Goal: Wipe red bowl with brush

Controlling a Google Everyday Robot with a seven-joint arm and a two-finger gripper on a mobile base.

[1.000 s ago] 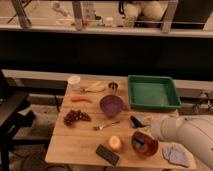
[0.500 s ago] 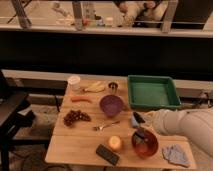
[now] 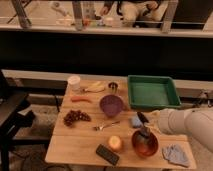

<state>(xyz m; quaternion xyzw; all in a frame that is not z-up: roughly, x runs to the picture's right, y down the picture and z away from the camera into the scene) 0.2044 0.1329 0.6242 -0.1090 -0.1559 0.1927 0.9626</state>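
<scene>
The red bowl [image 3: 144, 143] sits near the front right of the wooden table [image 3: 80, 145]. My gripper [image 3: 144, 125] comes in from the right on a white arm and hangs well above the bowl's far rim. A dark brush [image 3: 145, 133] points down from it into the bowl. The purple bowl [image 3: 111, 104] stands at the table's middle, to the left of the gripper.
A green tray [image 3: 150, 92] is at the back right. A grey cloth [image 3: 176, 154] lies at the front right corner. A flat black device [image 3: 107, 154], an orange fruit [image 3: 115, 143], a fork [image 3: 106, 126], grapes [image 3: 76, 117], a carrot [image 3: 81, 99], a banana [image 3: 95, 88] and a white cup [image 3: 74, 81] lie across the table.
The arm has barely moved and the gripper is still well above the far rim of the red bowl.
</scene>
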